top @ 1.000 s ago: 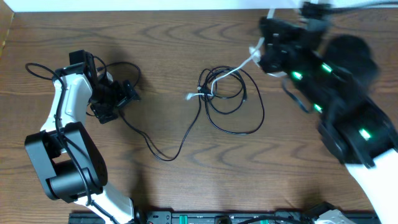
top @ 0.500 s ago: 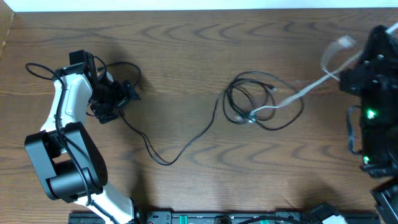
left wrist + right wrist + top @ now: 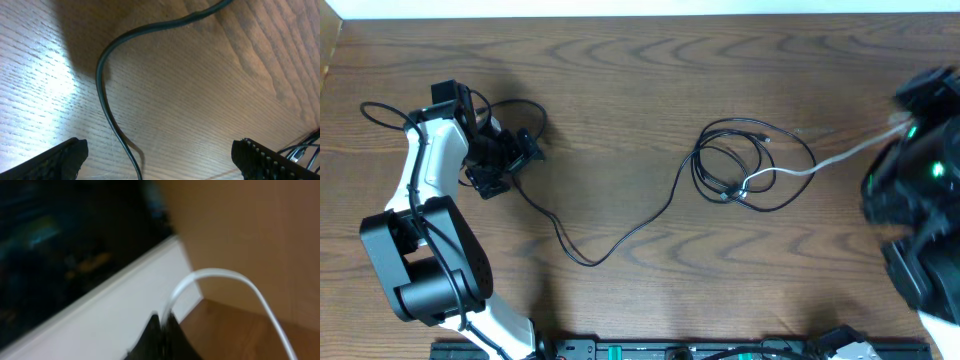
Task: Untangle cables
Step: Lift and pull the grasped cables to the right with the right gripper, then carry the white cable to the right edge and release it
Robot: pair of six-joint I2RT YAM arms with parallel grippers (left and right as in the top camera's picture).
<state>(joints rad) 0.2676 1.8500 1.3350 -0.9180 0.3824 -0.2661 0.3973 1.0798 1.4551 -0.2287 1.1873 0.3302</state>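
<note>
Two black cables form a loose coil (image 3: 752, 165) right of the table's middle. One long black strand (image 3: 620, 235) trails from the coil down and left to my left gripper (image 3: 510, 158). In the left wrist view that gripper (image 3: 160, 167) is open just above the wood, and the black cable (image 3: 106, 112) runs between its fingers (image 3: 55, 160) without touching them. A white cable (image 3: 840, 155) leads out of the coil to my right gripper (image 3: 905, 122) at the far right. The right gripper (image 3: 164, 322) is shut on the white cable (image 3: 220, 274), which arches away from its tips.
The left arm's own thick black cord loops (image 3: 380, 112) beside its white link. A dark equipment bar (image 3: 670, 350) lines the front edge. The table's back edge meets a white wall (image 3: 620, 8). The right arm's bulk (image 3: 920, 230) fills the right edge.
My right gripper has moved right and up with the white cable, dragging the black coil rightwards and drawing out the long black strand. The left arm has not moved.
</note>
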